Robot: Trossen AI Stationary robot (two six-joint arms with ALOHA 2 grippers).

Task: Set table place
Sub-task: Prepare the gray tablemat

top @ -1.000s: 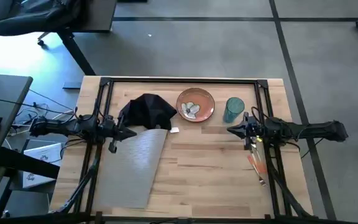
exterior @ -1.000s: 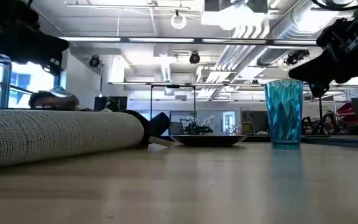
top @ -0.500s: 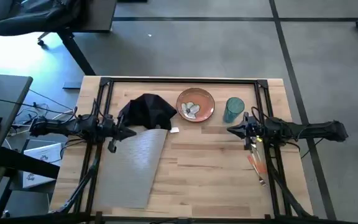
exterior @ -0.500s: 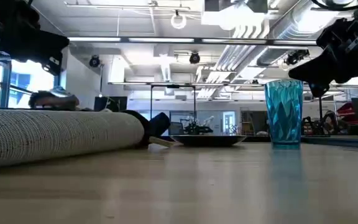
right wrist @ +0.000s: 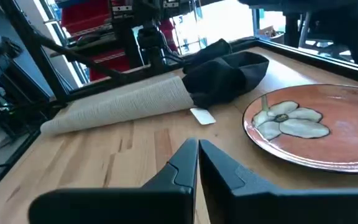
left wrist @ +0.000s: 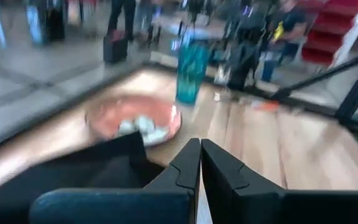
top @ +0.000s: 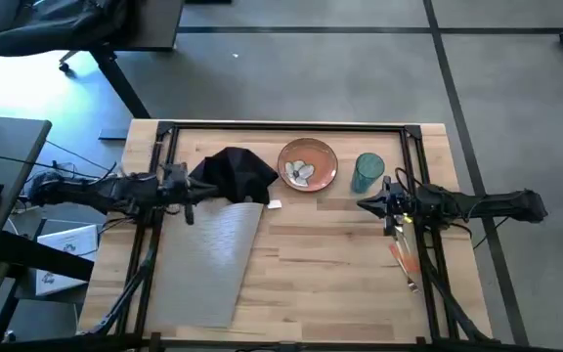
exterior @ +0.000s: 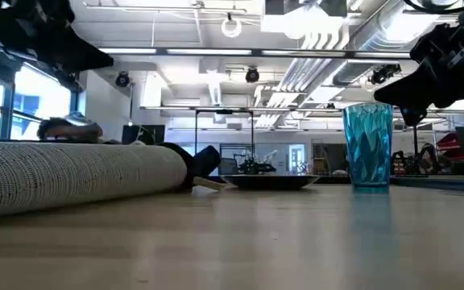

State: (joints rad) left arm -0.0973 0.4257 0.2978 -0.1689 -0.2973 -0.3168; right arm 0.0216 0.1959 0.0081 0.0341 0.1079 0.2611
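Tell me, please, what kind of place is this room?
Probably a robotics lab or workshop in an open industrial space. The low view shows exposed ceiling ducts and bare pipes. The high view shows a concrete floor, a grey desk with loose cables, and the wooden table for the two arms.

Grey floor [top: 311,59] with dark seams; exposed ceiling ducts [exterior: 329,40]; bright windows [exterior: 22,101]; red shelving [right wrist: 92,18].

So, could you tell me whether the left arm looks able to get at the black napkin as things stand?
Probably yes: the left end effector, shut, sits right beside the black napkin, which lies uncovered on the table with nothing between them.
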